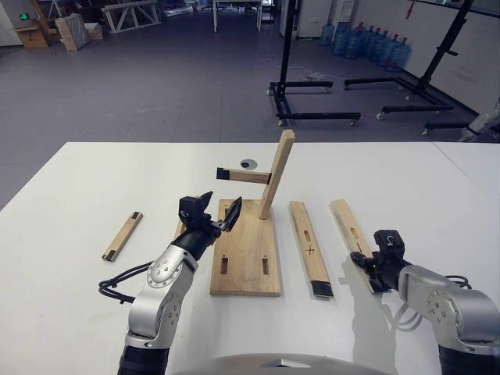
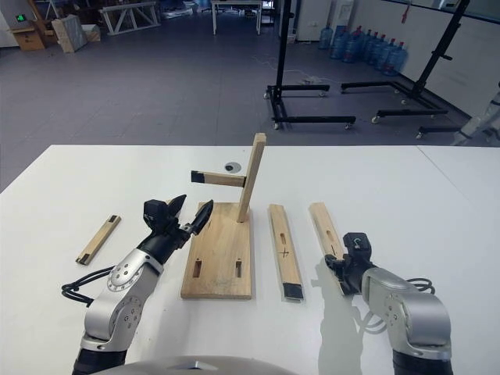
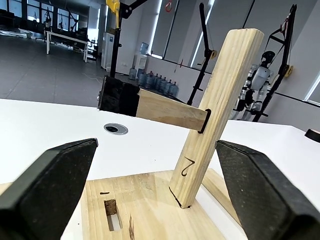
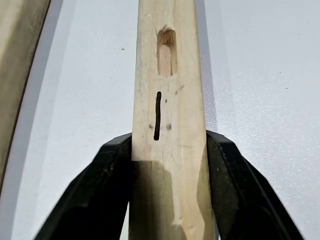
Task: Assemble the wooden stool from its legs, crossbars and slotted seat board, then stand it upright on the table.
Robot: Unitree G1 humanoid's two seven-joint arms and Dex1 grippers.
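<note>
1. Head views: upright leg (image 1: 277, 176) with crossbar (image 1: 244, 176) stands in the seat board (image 1: 246, 250); we judge the second leg is the step in hand.
2. Left wrist: left gripper (image 3: 156, 145) spread wide, empty, facing the upright leg.
3. Right wrist: right gripper (image 4: 169, 137) pinches the outer leg (image 4: 167, 100), flat on the table (image 4: 260, 100); next we lift it and align it to a slot.

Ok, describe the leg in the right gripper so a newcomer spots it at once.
On the white table, find the flat seat board with one leg standing in it. Two loose legs lie to its right; take the outer leg. Its neighbour bears a pen cross; this one has a single pen stroke near its slot and sits between the right gripper's fingers.
</note>
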